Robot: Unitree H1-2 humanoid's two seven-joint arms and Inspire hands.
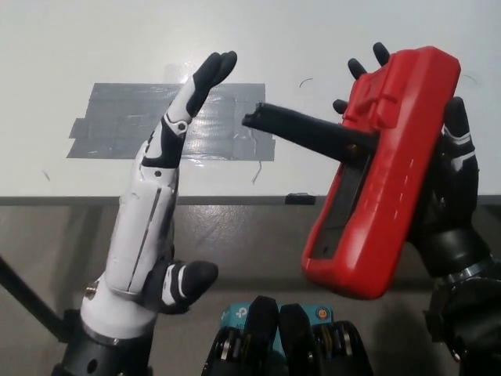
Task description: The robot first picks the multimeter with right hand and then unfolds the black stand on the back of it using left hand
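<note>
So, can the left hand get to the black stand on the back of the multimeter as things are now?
Probably yes. The stand is swung out from the red multimeter, which the right hand holds, and its free end points toward the open left hand. Only open air shows between the fingertips and the stand's tip.

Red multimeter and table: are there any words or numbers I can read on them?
None can be read.
Red multimeter: its back faces the camera, no writing shows.
Black stand: plain.
Grey tape on the table: no print.
Right robot hand and left robot hand: no labels visible.
</note>
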